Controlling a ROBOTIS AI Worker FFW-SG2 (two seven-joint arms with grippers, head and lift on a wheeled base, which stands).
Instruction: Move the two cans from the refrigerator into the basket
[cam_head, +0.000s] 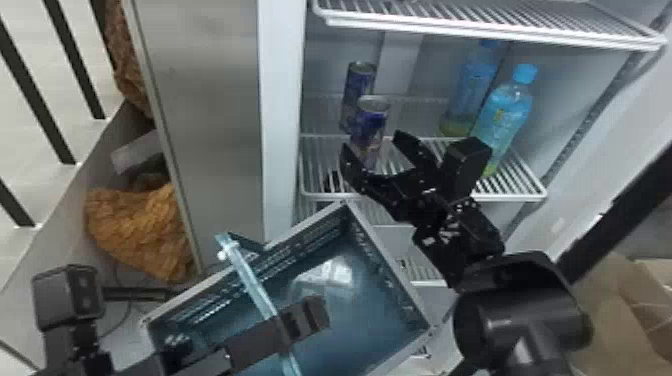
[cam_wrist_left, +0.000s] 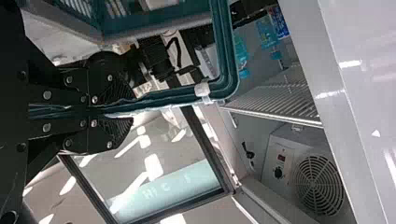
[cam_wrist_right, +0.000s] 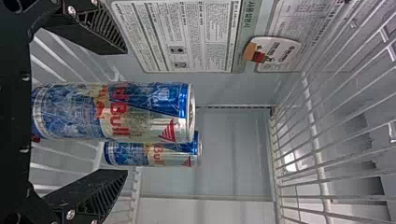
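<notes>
Inside the refrigerator my right gripper is open at the nearer can, which stands upright on the wire shelf. Behind it stands the farther can. The right wrist view has the nearer can between the spread fingers of the right gripper, with the farther can beyond it. Below the shelf, the blue basket hangs tilted, its handle held by my left gripper. In the left wrist view the left gripper is shut on the handle.
Two blue bottles stand on the same shelf, right of the cans. Another wire shelf lies above. The refrigerator's side wall is left of the cans. A brown cover shows farther left.
</notes>
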